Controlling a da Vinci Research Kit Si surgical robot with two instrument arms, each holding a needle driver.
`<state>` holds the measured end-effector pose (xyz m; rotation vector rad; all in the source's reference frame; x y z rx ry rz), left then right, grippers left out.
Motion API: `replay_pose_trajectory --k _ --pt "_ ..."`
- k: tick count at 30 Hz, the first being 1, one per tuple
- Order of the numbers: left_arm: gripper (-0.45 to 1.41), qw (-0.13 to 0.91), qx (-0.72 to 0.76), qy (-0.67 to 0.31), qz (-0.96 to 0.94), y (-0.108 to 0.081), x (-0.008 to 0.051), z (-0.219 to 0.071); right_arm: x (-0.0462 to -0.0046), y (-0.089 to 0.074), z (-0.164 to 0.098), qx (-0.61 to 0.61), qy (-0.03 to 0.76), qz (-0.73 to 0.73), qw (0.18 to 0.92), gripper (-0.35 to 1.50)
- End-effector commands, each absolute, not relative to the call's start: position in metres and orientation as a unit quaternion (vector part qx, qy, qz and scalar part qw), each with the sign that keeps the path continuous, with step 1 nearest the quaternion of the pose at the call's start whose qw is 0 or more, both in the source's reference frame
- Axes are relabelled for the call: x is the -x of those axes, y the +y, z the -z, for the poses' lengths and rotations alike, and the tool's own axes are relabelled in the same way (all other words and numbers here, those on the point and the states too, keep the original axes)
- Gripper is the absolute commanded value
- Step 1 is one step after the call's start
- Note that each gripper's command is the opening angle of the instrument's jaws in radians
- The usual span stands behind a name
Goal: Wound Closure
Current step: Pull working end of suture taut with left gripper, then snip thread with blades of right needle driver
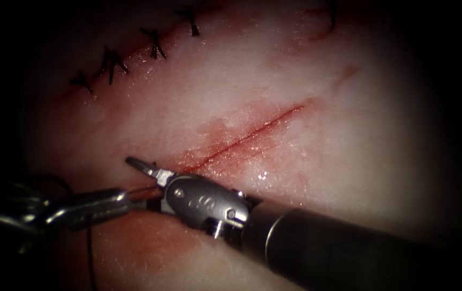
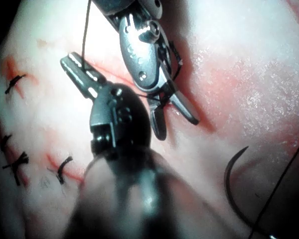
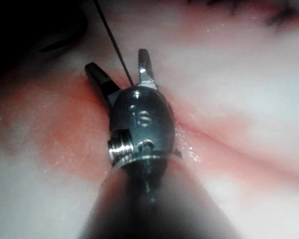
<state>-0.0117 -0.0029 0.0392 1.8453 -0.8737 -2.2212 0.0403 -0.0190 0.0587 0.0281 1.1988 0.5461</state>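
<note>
The needle [image 2: 228, 186] is held by neither tool. In the left wrist view it lies loose on the tissue [image 1: 360, 161], apparently not driven in, with its curve standing roughly upright in the frame and a run of thread just beside it. It is well apart from both tools, and the right tool [image 3: 117, 62] is the nearer of the two. The right tool's jaws are spread in a wide V and grip nothing. The thread [image 3: 112, 35] is seen running down between them toward the hinge. The left tool [image 1: 126, 195] is brought in low from the left, its jaws closed, apparently on the thread. Its tip lies just beside the right tool's jaws. Both tips are placed at the near left end of the open cut [image 1: 252, 132], whose long axis runs from near left to far right. A row of finished stitches [image 1: 112, 64] is seen far left.
</note>
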Motion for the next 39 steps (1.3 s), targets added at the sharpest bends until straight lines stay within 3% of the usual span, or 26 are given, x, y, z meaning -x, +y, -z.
replay_pose_trajectory --k 1,7,10,11,12,24,25,26,27,28,39 --pt "-0.45 0.063 -0.610 -0.291 0.734 -0.0023 0.0121 -0.0396 -0.0415 -0.0188 -0.0592 -0.012 0.560 -0.249 0.790 1.20" --pt "-0.45 0.066 -0.610 -0.289 0.735 -0.0026 0.0125 -0.0395 -0.0424 -0.0185 -0.0596 -0.012 0.564 -0.243 0.789 1.15" --pt "-0.45 0.068 -0.610 -0.289 0.735 -0.0027 0.0126 -0.0395 -0.0425 -0.0186 -0.0595 -0.015 0.568 -0.239 0.788 1.03" --pt "-0.45 0.068 -0.610 -0.289 0.735 -0.0028 0.0126 -0.0395 -0.0425 -0.0186 -0.0594 -0.020 0.575 -0.233 0.784 0.78" --pt "-0.45 0.068 -0.610 -0.289 0.735 -0.0028 0.0126 -0.0395 -0.0425 -0.0186 -0.0594 -0.021 0.578 -0.231 0.782 0.71" --pt "-0.45 0.069 -0.610 -0.288 0.735 -0.0029 0.0128 -0.0395 -0.0429 -0.0187 -0.0577 -0.024 0.588 -0.230 0.775 0.63" --pt "-0.45 0.069 -0.610 -0.289 0.734 -0.0029 0.0128 -0.0395 -0.0429 -0.0187 -0.0577 -0.024 0.588 -0.230 0.775 0.53" --pt "-0.45 0.069 -0.610 -0.289 0.734 -0.0030 0.0128 -0.0395 -0.0428 -0.0187 -0.0577 -0.023 0.588 -0.227 0.776 0.26" --pt "-0.45 0.069 -0.610 -0.289 0.734 -0.0030 0.0128 -0.0395 -0.0428 -0.0187 -0.0577 -0.023 0.588 -0.227 0.776 0.26" --pt "-0.45 0.070 -0.611 -0.289 0.734 -0.0031 0.0129 -0.0395 -0.0427 -0.0188 -0.0579 -0.019 0.593 -0.216 0.776 -0.35" --pt "-0.45 0.084 -0.609 -0.287 0.735 -0.0053 0.0128 -0.0394 -0.0407 -0.0184 -0.0593 -0.001 0.602 -0.200 0.773 -0.35"
